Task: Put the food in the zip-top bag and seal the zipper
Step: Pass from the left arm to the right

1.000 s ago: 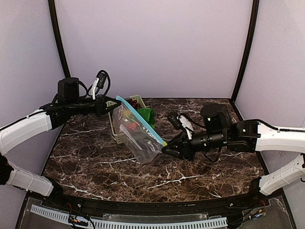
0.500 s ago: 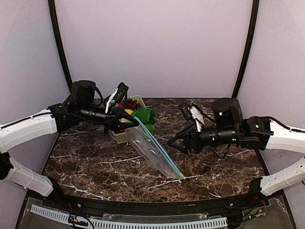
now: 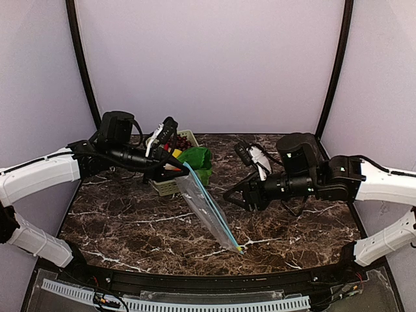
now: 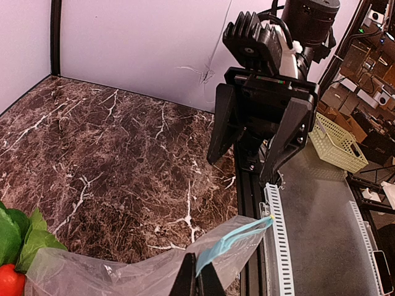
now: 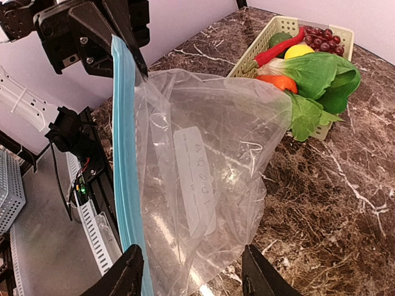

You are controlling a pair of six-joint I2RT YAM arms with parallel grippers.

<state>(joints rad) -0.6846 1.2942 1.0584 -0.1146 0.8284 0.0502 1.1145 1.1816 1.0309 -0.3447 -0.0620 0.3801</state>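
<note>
The left gripper (image 3: 178, 170) is pinched fully closed on the narrow light blue zipper strip (image 5: 126, 172) at one upper corner of the clear, crinkly zip-top plastic bag (image 3: 203, 207). It holds that corner up in the air, just in front of the pale green slotted plastic basket (image 3: 166, 187). From there the bag hangs in a long slant toward the front of the dark brown marbled tabletop (image 3: 123, 221). The far end of the strip, with its small yellowish slider tab (image 3: 241, 248), comes down to the table surface or just above it; I cannot tell which.

The bag has nothing in it. Through its side I see only the white label patch (image 5: 196, 185).

The right gripper (image 3: 235, 198) stands with its two black fingers spread apart, holding nothing. It points at the flat side of the bag from close by, but does not touch it as far as I can see.

All the toy food sits in the basket at the back of the table, left of centre:
- a red chilli pepper (image 5: 279, 52)
- a yellow lemon (image 5: 300, 50)
- a bunch of dark purple grapes (image 5: 321, 38)
- a dark green piece (image 5: 279, 39)
- a small orange-red piece (image 5: 278, 82)
- a green leafy bok choy (image 5: 316, 75), which spills over the basket's near rim and touches the raised end of the bag
</note>
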